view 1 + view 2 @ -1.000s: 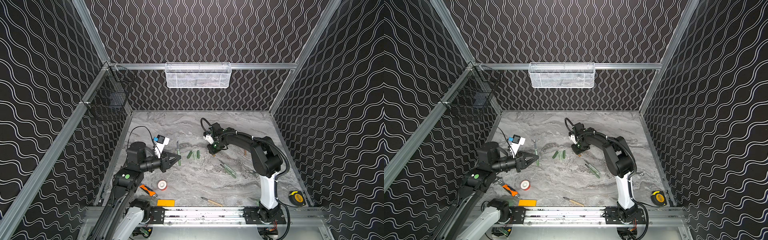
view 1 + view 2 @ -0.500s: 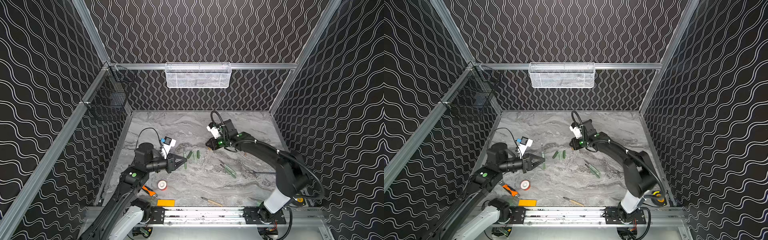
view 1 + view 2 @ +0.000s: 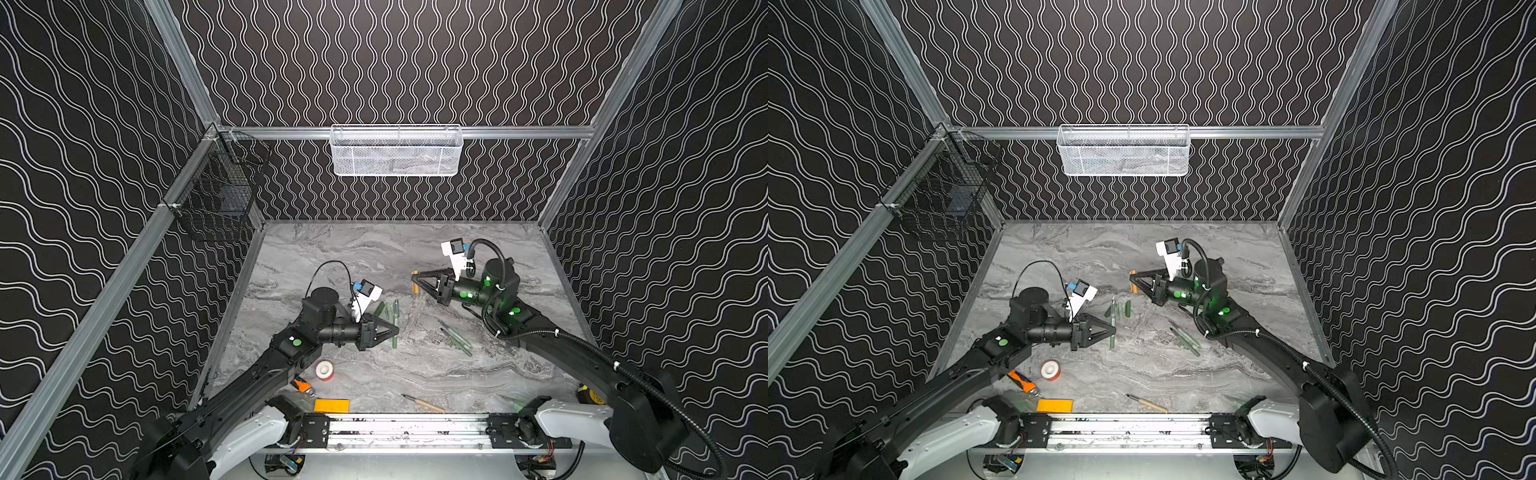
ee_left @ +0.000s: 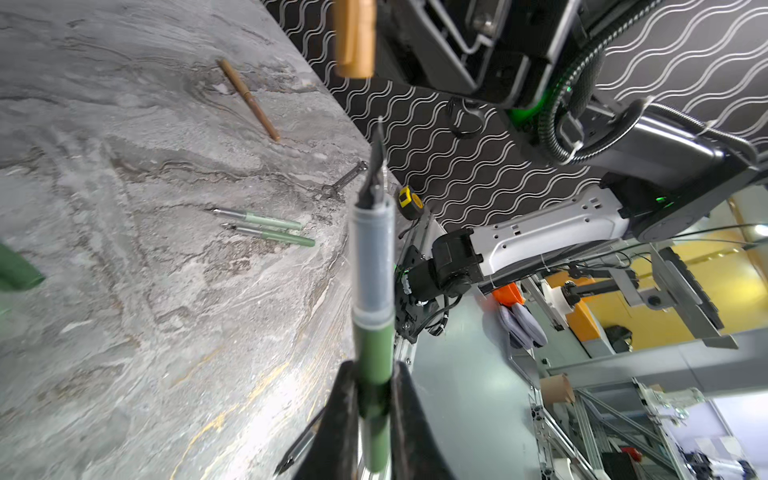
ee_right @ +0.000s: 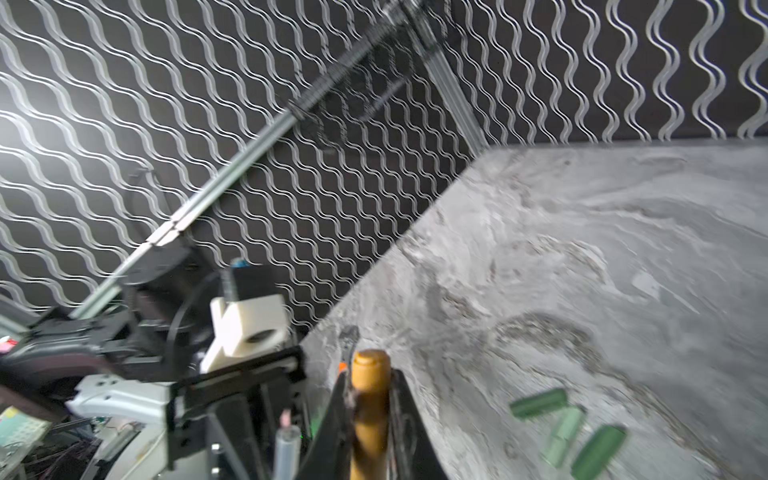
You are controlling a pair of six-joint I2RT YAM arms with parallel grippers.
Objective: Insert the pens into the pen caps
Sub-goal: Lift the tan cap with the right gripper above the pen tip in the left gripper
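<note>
Since one second ago the right gripper [image 5: 369, 386], clamped on a tan cap [image 5: 370, 365], has lifted to face the left gripper [image 4: 374, 374], which clamps a green pen [image 4: 372, 257].

Matt marbled tabletop [image 3: 374, 249]; smooth plastic pen [image 4: 372, 291] and cap [image 4: 355, 37]
</note>
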